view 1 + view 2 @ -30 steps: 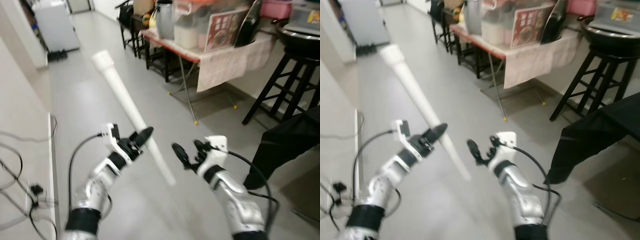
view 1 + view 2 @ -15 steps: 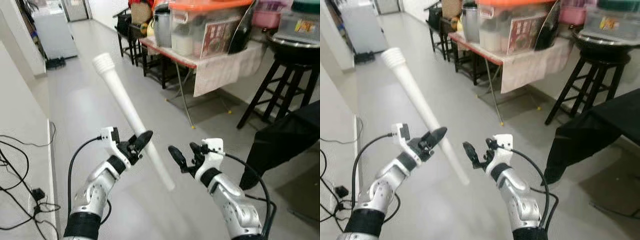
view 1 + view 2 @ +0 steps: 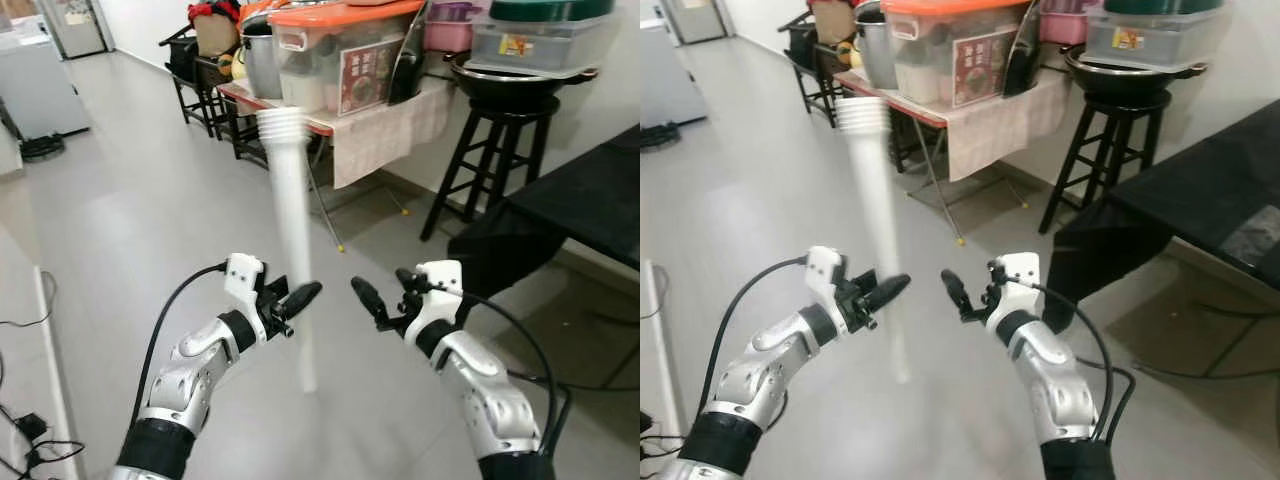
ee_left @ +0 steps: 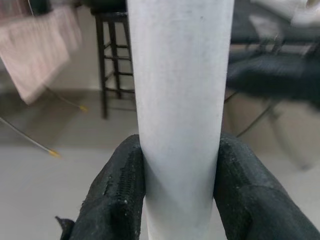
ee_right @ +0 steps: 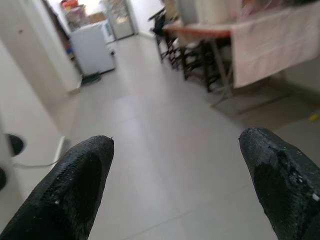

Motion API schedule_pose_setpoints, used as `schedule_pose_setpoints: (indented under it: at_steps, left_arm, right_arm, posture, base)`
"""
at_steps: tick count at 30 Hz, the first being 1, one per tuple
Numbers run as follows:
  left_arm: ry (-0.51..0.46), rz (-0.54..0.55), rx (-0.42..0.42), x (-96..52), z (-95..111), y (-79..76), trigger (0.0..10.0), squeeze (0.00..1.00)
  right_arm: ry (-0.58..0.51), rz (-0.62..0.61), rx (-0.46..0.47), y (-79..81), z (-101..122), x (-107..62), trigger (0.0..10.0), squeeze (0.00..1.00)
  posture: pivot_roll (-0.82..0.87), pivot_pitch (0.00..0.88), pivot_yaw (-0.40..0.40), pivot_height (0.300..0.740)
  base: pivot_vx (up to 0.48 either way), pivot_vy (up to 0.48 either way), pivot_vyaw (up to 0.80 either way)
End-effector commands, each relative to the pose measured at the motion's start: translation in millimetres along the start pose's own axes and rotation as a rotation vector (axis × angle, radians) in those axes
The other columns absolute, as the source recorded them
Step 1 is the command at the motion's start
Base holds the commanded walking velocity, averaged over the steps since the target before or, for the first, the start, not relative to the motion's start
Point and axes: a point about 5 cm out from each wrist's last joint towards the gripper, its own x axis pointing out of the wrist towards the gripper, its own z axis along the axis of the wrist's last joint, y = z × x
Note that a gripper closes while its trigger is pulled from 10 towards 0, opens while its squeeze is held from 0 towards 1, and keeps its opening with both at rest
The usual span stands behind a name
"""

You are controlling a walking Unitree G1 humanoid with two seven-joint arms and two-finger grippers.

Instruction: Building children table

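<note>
A long white table leg [image 3: 293, 220] with a ribbed top end stands nearly upright in the air before me. My left gripper [image 3: 292, 305] is shut on its lower part; both black fingers [image 4: 120, 185] press against the white tube [image 4: 180, 115]. My right gripper [image 3: 385, 298] is held beside it, a little to the right, open with nothing between its fingertips [image 5: 80, 175].
A folding table [image 3: 330, 125] with a cloth carries plastic bins and pots at the back. A black stool [image 3: 495, 150] stands to its right, and a black-covered surface [image 3: 580, 195] at far right. Grey floor [image 3: 120, 230] stretches left toward a white appliance [image 3: 35, 90].
The camera has turned right, so the tables now stand nearer the middle. The leg has swung from tilted left to nearly upright. The right gripper stays open.
</note>
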Motion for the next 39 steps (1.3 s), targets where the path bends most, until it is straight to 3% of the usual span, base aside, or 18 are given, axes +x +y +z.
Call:
schedule_pose_setpoints:
  at_steps: [1, 2, 3, 4, 6, 8, 10, 11, 15, 22, 26, 28, 31, 32, 34, 35, 37, 39]
  left_arm:
    - [0.005, 0.006, 0.164, 0.0, 12, 9.3, 10.0, 0.00]
    - [0.026, 0.023, 0.325, 2.6, 23, 18.8, 10.0, 0.00]
    - [0.034, 0.039, 0.417, 4.2, 30, 24.7, 10.0, 0.00]
    - [0.034, 0.039, 0.417, 4.2, 30, 24.7, 10.0, 0.00]
    - [0.083, 0.049, 0.624, 7.2, 38, 32.5, 10.0, 0.00]
    - [0.083, 0.049, 0.624, 7.2, 38, 32.5, 10.0, 0.00]
    - [0.166, 0.032, 0.847, 7.9, 39, 40.8, 10.0, 0.00]
    - [0.196, 0.025, 0.918, 7.3, 39, 44.8, 10.0, 0.00]
    - [0.233, 0.030, 1.012, 6.4, 41, 53.6, 10.0, 0.00]
    - [0.248, 0.087, 1.013, 9.3, 35, 57.4, 10.0, 0.00]
    - [0.283, 0.105, 1.023, 8.8, 24, 56.0, 10.0, 0.00]
    - [0.372, 0.135, 1.002, 4.7, 1, 53.7, 10.0, 0.00]
    - [0.372, 0.135, 1.002, 4.7, 1, 53.7, 10.0, 0.00]
    - [0.415, 0.160, 0.945, 1.5, -11, 52.5, 10.0, 0.00]
    - [0.416, 0.230, 0.669, -2.6, -29, 44.7, 10.0, 0.00]
    - [0.416, 0.230, 0.669, -2.6, -29, 44.7, 10.0, 0.00]
    - [0.350, 0.251, 0.405, -4.9, -39, 29.8, 10.0, 0.00]
    - [0.350, 0.251, 0.405, -4.9, -39, 29.8, 10.0, 0.00]
  right_arm:
    - [-0.032, 0.001, -0.043, -2.2, 12, 2.2, 10.0, 0.00]
    - [-0.036, -0.041, -0.106, -13.5, 22, 2.2, 10.0, 0.00]
    - [-0.035, -0.070, -0.145, -20.6, 27, 2.0, 10.0, 0.00]
    - [-0.035, -0.070, -0.145, -20.6, 27, 2.0, 10.0, 0.00]
    - [-0.014, -0.145, -0.240, -34.5, 33, -0.8, 10.0, 0.00]
    - [-0.014, -0.145, -0.240, -34.5, 33, -0.8, 10.0, 0.00]
    - [0.025, -0.238, -0.357, -52.0, 39, -8.6, 10.0, 0.00]
    - [0.040, -0.284, -0.390, -60.3, 41, -12.5, 10.0, 0.00]
    - [0.062, -0.371, -0.413, -76.0, 43, -20.9, 10.0, 0.00]
    - [0.107, -0.353, -0.402, -65.0, 25, -21.8, 10.0, 0.00]
    - [0.118, -0.324, -0.412, -56.3, 18, -19.6, 10.0, 0.00]
    - [0.113, -0.312, -0.434, -52.7, 18, -16.5, 10.0, 0.00]
    - [0.113, -0.312, -0.434, -52.7, 18, -16.5, 10.0, 0.00]
    - [0.112, -0.308, -0.442, -51.5, 18, -15.1, 10.0, 0.00]
    - [0.122, -0.265, -0.415, -40.8, 7, -13.0, 10.0, 0.00]
    - [0.122, -0.265, -0.415, -40.8, 7, -13.0, 10.0, 0.00]
    - [0.136, -0.174, -0.334, -14.3, -14, -12.4, 10.0, 0.00]
    - [0.136, -0.174, -0.334, -14.3, -14, -12.4, 10.0, 0.00]
  posture:
    - [-0.11, 0.019, 0.044, 0.740]
    - [-0.11, 0.016, 0.049, 0.740]
    - [-0.11, 0.016, 0.049, 0.740]
    - [-0.11, 0.016, 0.049, 0.740]
    - [-0.12, 0.019, 0.053, 0.740]
    - [-0.12, 0.019, 0.053, 0.740]
    - [-0.12, 0.024, 0.059, 0.740]
    - [-0.12, 0.025, 0.063, 0.740]
    - [-0.13, 0.028, 0.071, 0.740]
    - [-0.13, 0.032, 0.074, 0.740]
    - [-0.13, 0.032, 0.070, 0.740]
    - [-0.13, 0.032, 0.062, 0.740]
    - [-0.13, 0.032, 0.062, 0.740]
    - [-0.13, 0.033, 0.061, 0.740]
    - [-0.13, 0.036, 0.058, 0.740]
    - [-0.13, 0.036, 0.058, 0.740]
    - [-0.13, 0.042, 0.057, 0.740]
    - [-0.13, 0.042, 0.057, 0.740]
  base:
    - [0.000, 0.000, 0.00]
    - [0.000, 0.000, 0.00]
    - [0.000, 0.000, 0.00]
    - [0.000, 0.000, 0.00]
    - [0.000, 0.000, -0.40]
    - [0.000, 0.000, -0.80]
    - [0.000, 0.000, -0.80]
    - [0.000, 0.000, -0.80]
    - [0.000, 0.000, -0.80]
    - [0.000, 0.000, -0.80]
    - [0.000, 0.000, -0.80]
    - [0.000, 0.000, -0.80]
    - [0.000, 0.000, -0.80]
    - [0.000, 0.000, -0.80]
    - [0.000, 0.000, -0.80]
    - [0.000, 0.000, -0.80]
    - [0.000, 0.000, -0.80]
    - [0.000, 0.000, -0.80]
